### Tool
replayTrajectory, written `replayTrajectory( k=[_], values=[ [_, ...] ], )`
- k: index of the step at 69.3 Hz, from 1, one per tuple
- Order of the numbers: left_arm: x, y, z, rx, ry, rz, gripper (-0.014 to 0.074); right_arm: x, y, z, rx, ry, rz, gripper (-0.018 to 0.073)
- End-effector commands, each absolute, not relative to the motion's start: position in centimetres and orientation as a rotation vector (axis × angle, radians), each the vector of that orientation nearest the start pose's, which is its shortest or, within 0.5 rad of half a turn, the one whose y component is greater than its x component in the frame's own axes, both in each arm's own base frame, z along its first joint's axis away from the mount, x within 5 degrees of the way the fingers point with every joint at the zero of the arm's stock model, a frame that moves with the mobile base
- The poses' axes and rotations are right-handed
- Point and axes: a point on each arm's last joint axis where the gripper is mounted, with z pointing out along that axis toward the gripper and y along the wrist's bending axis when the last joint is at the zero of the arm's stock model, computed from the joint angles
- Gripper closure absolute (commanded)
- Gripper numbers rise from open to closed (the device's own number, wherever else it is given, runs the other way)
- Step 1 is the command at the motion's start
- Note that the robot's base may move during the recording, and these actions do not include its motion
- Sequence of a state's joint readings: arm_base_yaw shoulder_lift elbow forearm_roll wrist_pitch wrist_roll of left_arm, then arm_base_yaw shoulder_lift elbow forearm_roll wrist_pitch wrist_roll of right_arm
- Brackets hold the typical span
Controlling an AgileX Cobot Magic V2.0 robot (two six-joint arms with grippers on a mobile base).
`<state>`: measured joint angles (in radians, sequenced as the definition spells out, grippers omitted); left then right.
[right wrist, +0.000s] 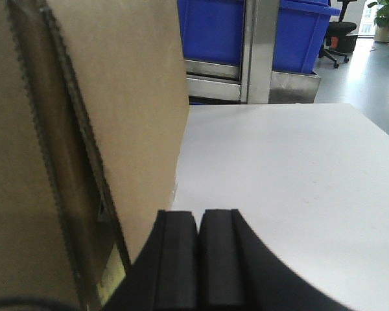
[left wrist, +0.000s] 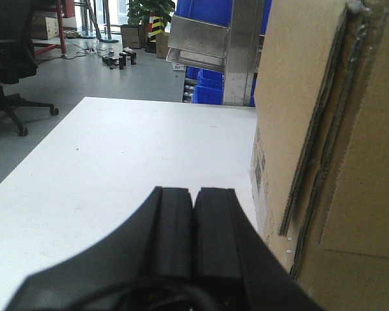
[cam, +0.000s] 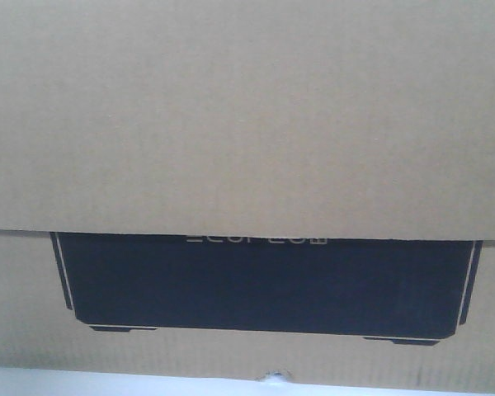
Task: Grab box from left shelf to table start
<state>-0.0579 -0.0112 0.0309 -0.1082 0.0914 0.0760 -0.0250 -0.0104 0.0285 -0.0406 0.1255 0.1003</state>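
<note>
Here we saw the box [cam: 247,124] filling the front view, resting on the table [left wrist: 117,168]; our left gripper [left wrist: 194,220] and right gripper [right wrist: 198,246] were both closed, empty, flanking it.
</note>
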Motion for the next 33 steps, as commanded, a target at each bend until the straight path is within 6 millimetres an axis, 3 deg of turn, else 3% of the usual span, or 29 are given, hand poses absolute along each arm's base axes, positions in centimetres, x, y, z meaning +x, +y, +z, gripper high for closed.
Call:
replayTrajectory(
  k=[1,33],
  values=[
    [5.55,-0.31,20.55,0.008,1.489,-0.08,0.0689,5.62,-0.18,20.02,0.068,1.525,0.022,0.0506],
    [5.55,-0.31,20.55,0.008,1.489,-0.08,0.0689,5.63,-0.18,19.95,0.069,1.532,0.021,0.0506]
  ],
)
